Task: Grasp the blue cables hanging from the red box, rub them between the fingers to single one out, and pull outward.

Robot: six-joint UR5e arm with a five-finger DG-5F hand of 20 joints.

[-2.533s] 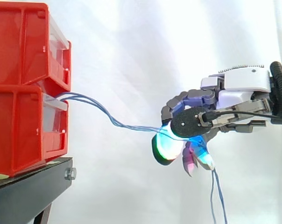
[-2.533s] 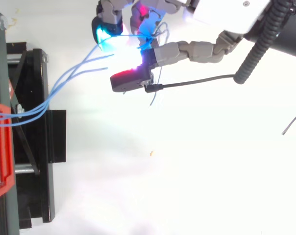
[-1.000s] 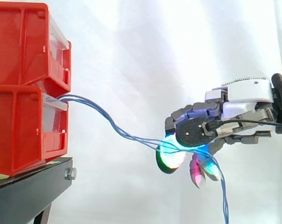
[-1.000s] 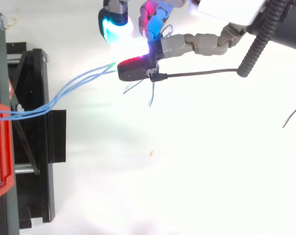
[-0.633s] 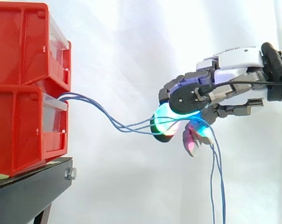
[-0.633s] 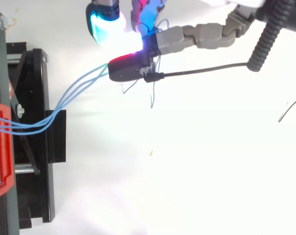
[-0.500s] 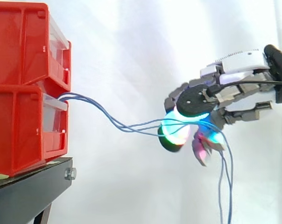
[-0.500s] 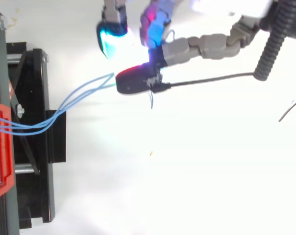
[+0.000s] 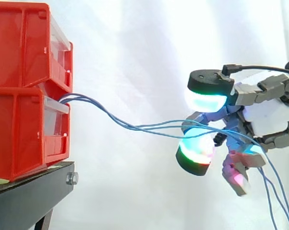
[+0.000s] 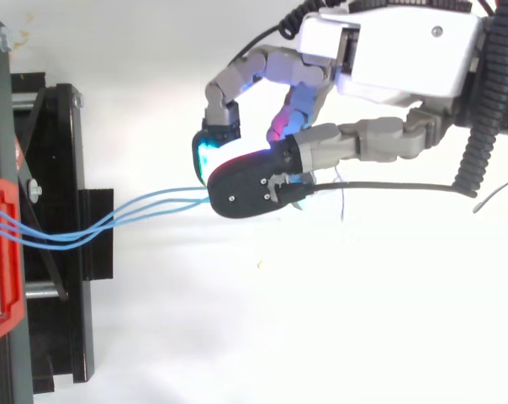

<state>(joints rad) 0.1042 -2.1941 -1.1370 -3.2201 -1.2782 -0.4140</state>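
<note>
White-and-grey hand [image 10: 388,59], glowing pads [image 9: 196,152]

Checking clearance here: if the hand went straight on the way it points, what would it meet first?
Most likely the front of the lower red bin, where the blue cables come out. The way there from the hand looks free in both views, though depth is unclear.

Glossy red plastic bins [image 9: 20,48], seemingly matt stand [image 9: 25,199]

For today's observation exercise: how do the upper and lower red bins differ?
The blue cables leave the lower red bin, none the upper red bin. The upper sits on the lower, which rests on the black stand. Both are red with clear fronts.
</note>
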